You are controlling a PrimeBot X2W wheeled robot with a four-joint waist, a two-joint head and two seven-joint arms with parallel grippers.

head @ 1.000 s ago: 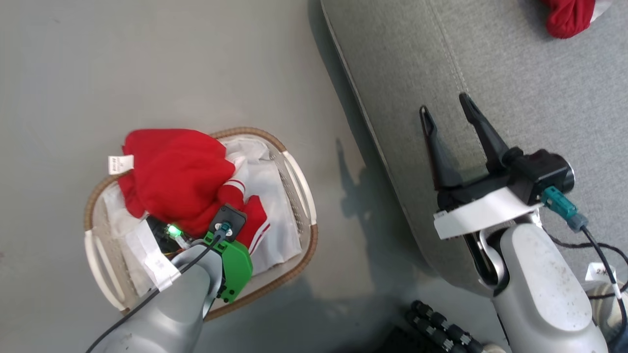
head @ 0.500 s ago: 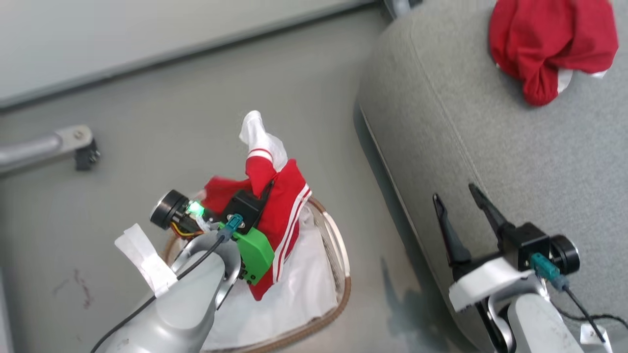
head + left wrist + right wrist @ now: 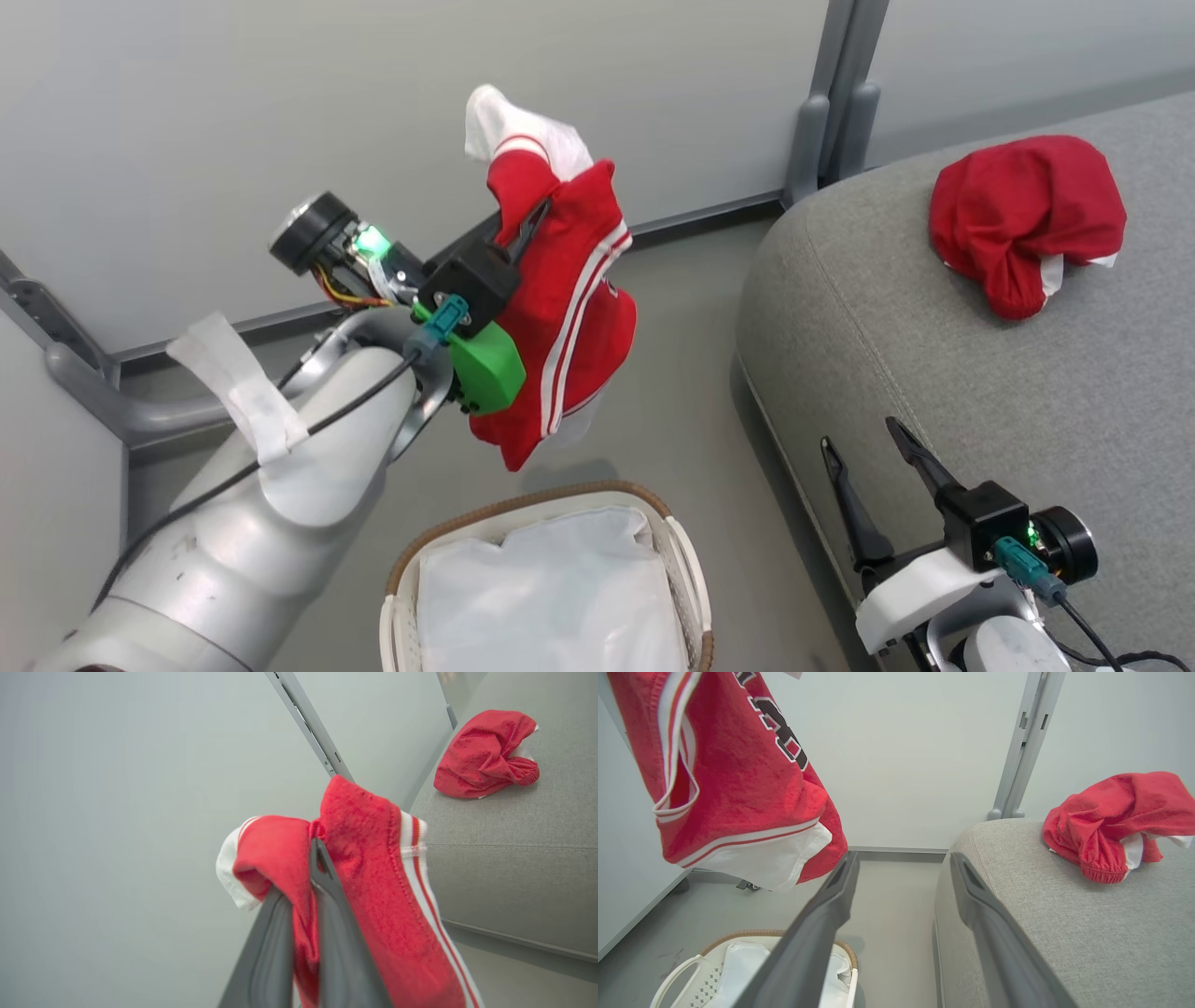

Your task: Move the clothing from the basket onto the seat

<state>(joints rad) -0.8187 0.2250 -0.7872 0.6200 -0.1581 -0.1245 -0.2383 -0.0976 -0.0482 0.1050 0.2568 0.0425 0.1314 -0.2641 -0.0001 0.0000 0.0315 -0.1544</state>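
At upper centre the left gripper [image 3: 530,217] is clamped on a bunched fold of the red garment [image 3: 579,308], seemingly soft and light.

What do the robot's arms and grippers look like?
The left forearm and right forearm are pale silver-grey rounded shells. The left gripper and right gripper each have two long, dark, tapering fingers on a black block. The left wrist carries a bright green bracket, a teal connector with a black cable, a green light and white tape. The right wrist has similar tape, connector and cable.
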